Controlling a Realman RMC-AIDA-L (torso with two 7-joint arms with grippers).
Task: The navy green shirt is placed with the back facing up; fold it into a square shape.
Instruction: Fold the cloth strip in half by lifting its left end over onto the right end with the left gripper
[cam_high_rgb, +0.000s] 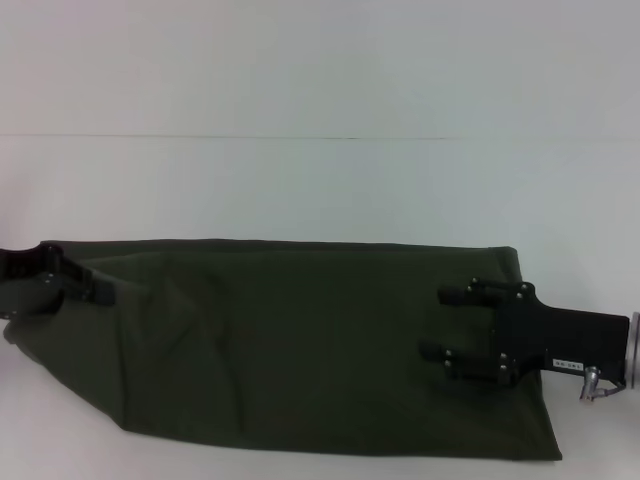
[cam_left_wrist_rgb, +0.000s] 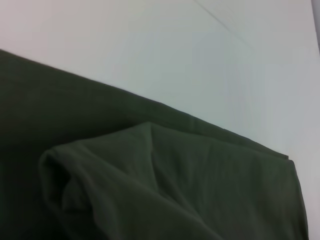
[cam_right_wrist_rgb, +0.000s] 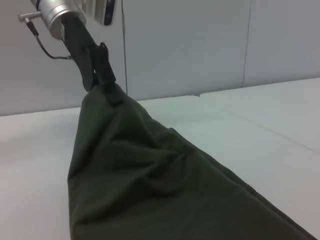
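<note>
Black grippers (cam_high_rgb: 445, 325), silver wrist (cam_right_wrist_rgb: 52, 11) w/ thin cable.

A wide white table (cam_high_rgb: 300, 190) fills the head view, its top plain and matte under even, soft light. A thin dark line (cam_high_rgb: 250, 137) crosses it, probably a seam in the table top. Beyond stands a pale grey wall (cam_right_wrist_rgb: 190, 45), split by narrow vertical seams (cam_right_wrist_rgb: 248, 42) into panels.
</note>
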